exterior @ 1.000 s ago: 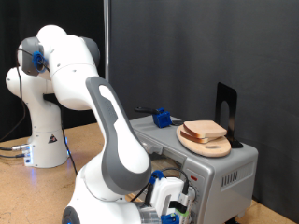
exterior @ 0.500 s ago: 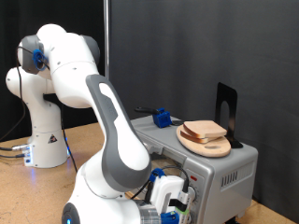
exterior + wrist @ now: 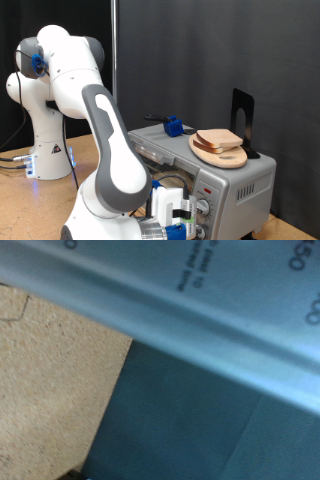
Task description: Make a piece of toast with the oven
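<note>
We find the two pieces of toast (image 3: 219,140) lying on a round wooden plate (image 3: 222,155) that sits on top of the oven (image 3: 232,180), outside it, so the bread has evidently not gone in yet. The claw (image 3: 175,222) hangs low at the front of the oven, close against its door side beside the knobs (image 3: 207,208), probably to work the door, though we cannot tell whether its fingers are spread or pressed together. The wrist view shows the oven's panel with printed numbers and words over the desk (image 3: 50,370).
</note>
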Controlling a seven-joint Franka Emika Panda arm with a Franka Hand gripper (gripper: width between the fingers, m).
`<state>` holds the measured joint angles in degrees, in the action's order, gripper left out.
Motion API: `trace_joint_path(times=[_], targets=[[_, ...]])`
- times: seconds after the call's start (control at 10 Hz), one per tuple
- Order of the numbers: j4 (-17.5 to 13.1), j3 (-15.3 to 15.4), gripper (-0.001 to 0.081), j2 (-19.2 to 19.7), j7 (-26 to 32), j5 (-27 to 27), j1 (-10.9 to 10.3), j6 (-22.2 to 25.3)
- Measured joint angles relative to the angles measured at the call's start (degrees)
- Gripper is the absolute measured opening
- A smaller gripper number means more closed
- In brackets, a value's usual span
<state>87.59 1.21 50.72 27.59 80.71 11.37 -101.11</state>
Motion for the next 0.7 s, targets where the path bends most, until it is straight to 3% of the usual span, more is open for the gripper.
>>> trace_joint_path(times=[0.4, 0.7], targets=[[0.1, 0.9, 0.0101, 0.7, 8.6, 1.7, 1.2, 2.1], [-0.1, 1.0, 0.0101, 0.9, 10.7, 1.8, 1.4, 2.5]])
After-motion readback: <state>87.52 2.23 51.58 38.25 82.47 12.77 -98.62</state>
